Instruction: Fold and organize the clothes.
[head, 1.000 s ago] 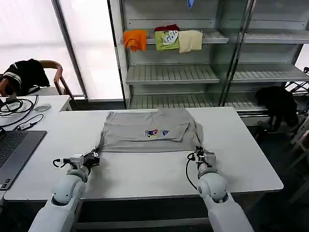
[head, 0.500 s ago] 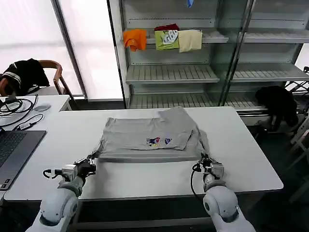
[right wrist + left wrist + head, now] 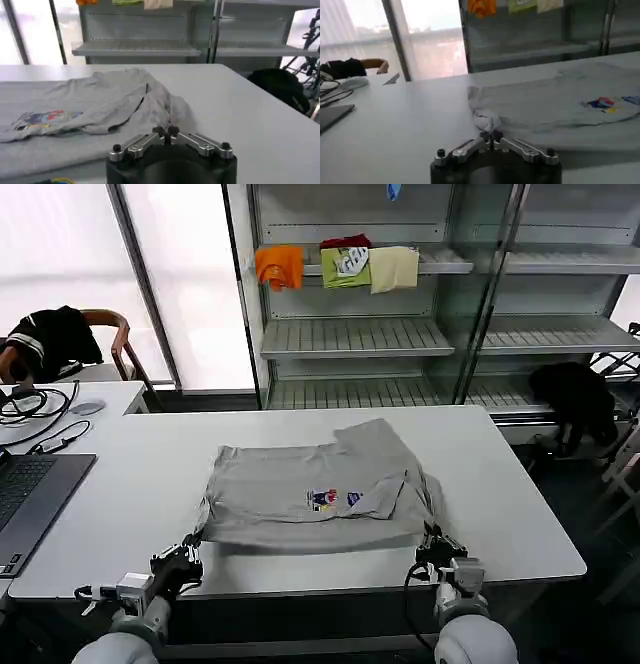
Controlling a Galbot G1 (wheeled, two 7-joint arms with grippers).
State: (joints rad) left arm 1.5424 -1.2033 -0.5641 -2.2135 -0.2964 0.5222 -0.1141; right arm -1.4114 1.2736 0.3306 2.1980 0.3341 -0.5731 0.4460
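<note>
White bench (image 3: pixel 520 484), shelves behind it, and the grey T-shirt (image 3: pixel 300 489) has slid closer to the near edge than a second ago, with more bare top behind it now. Both arms pulled back too. The left tool (image 3: pixel 185 559) and right tool (image 3: pixel 437 546) each sit at the near edge, pinched tight on a hem corner. Wrist views show the fabric between the fingertips (image 3: pixel 491 135) and (image 3: pixel 166 131); the head view just shows the chest print (image 3: pixel 322 499) better.
</note>
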